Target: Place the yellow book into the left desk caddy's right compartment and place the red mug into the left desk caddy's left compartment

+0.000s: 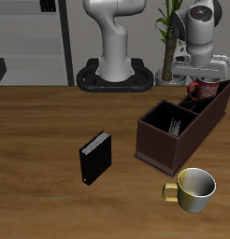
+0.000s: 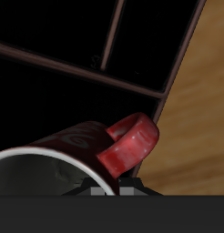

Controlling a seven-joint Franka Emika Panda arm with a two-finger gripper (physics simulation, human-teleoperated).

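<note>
Gripper (image 1: 203, 82) is held over the far end of the caddy (image 1: 164, 142), with the red mug (image 1: 202, 91) hanging directly beneath it. The fingers are seen closed on the mug, which is kept clear of the caddy's walls. From the wrist view, the mug (image 2: 64, 150) is shown close up, its rim pale and its red handle (image 2: 130, 146) turned toward the caddy's edge, with the dark compartments and thin dividers (image 2: 109, 41) below. Wood of the table (image 2: 200, 127) is seen just beside the caddy wall. Nearer the front edge, a cream mug (image 1: 194, 189) is stood just beside the caddy's low end. A black book (image 1: 95, 158) is stood upright well apart from the caddy. The yellow book cannot be made out.
</note>
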